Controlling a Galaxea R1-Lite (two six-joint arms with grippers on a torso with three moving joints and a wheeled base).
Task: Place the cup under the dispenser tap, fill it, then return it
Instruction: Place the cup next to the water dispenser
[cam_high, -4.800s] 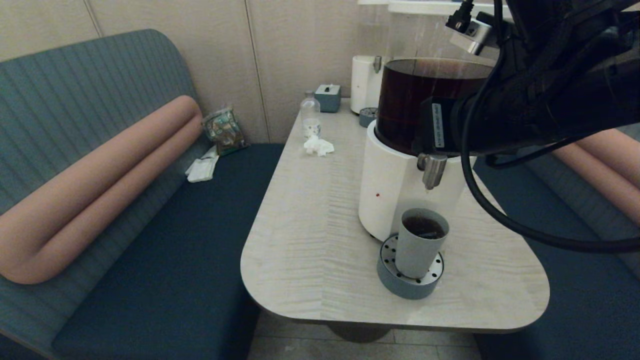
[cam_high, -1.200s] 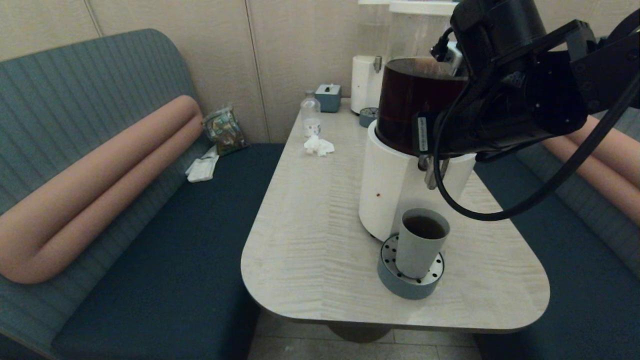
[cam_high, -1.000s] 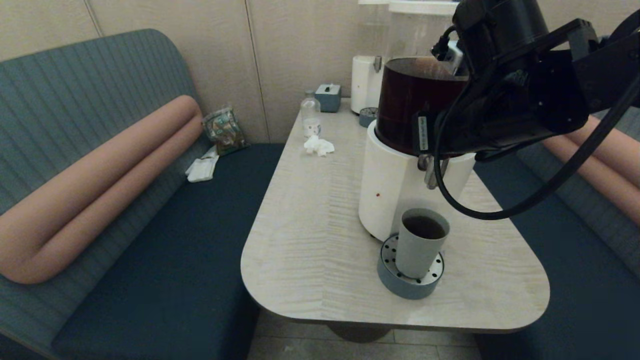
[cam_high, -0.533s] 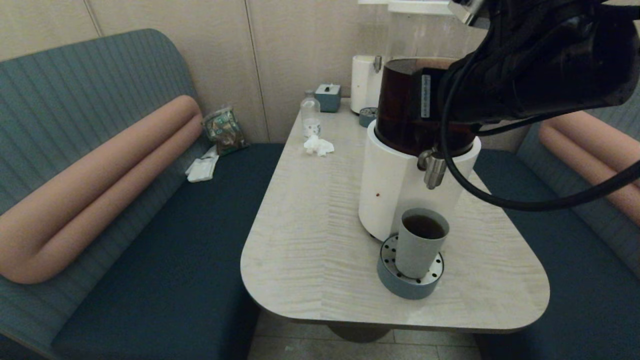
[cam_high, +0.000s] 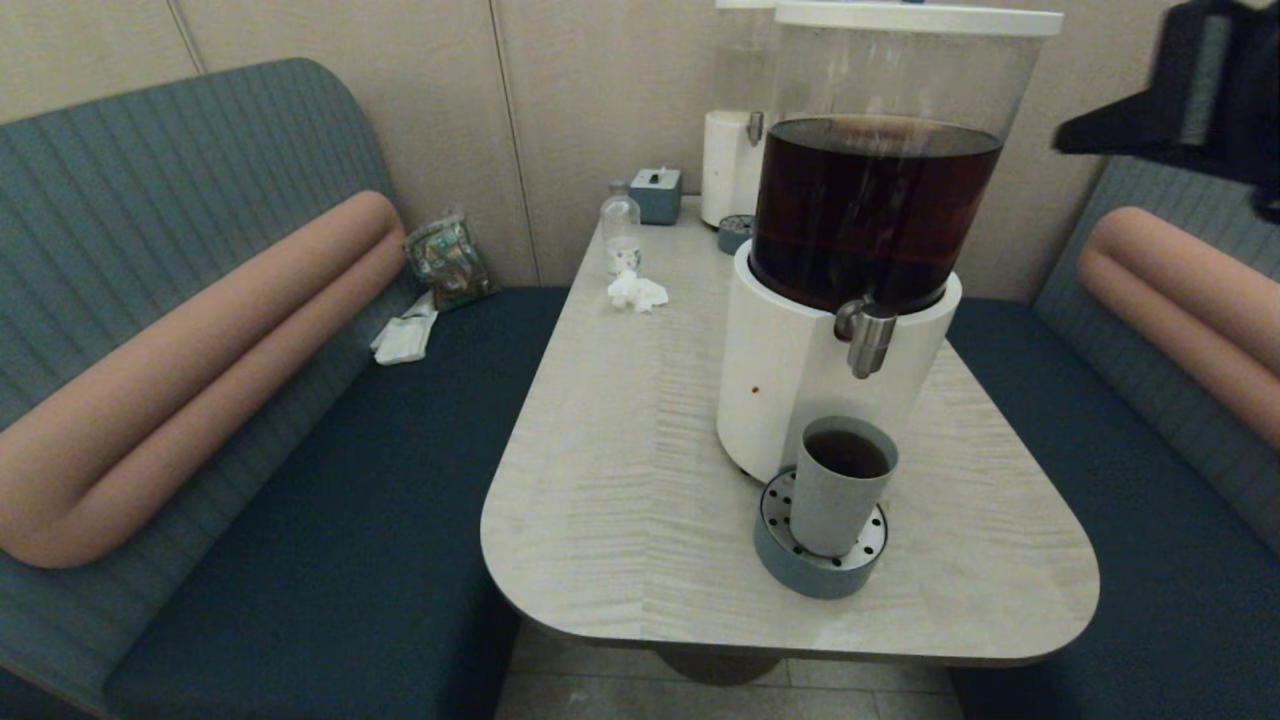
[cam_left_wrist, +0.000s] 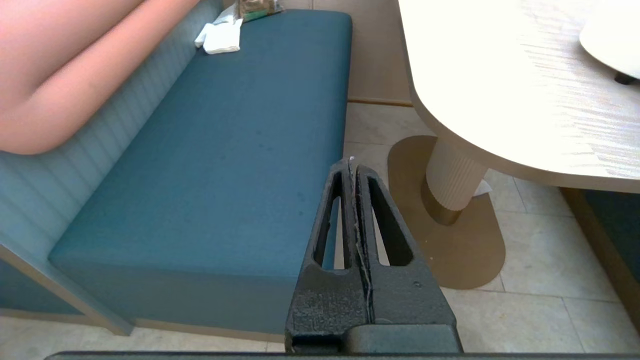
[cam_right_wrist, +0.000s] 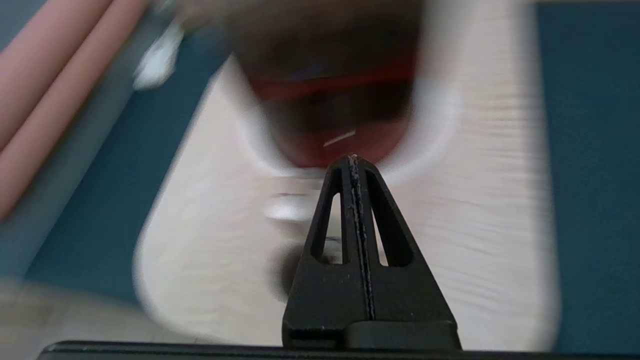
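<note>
One cup (cam_high: 840, 490) is what matters here, and it stands upright on the perforated drip tray (cam_high: 779, 558) near the table's (cam_high: 620, 470) front edge, dark liquid showing inside it. Directly above, clear of the rim, the dispenser tap (cam_high: 866, 340) points straight down from the white base of the big dispenser (cam_high: 860, 230), whose tank holds plenty of brown drink. No stream is visible from the spout, so the filling looks done and the return trip is what's left.

The right gripper (cam_right_wrist: 354, 161) sits high above the table, off to the dispenser's right side, fingers pressed together and holding nothing. The left gripper (cam_left_wrist: 353, 162) is parked low beside the bench seat (cam_left_wrist: 240, 150), fingers likewise closed on nothing.

Risks now: those pressed-together fingers must spread before meeting the cup, or they'll knock it off the tray and spill. A pinch too high on the tapered wall could let it slip. Lifting straight up risks bumping the spout, and any jerk could slosh the drink out.

Further back, a small bottle (cam_high: 621, 232) and a second white dispenser (cam_high: 732, 160) stand against the wall.
</note>
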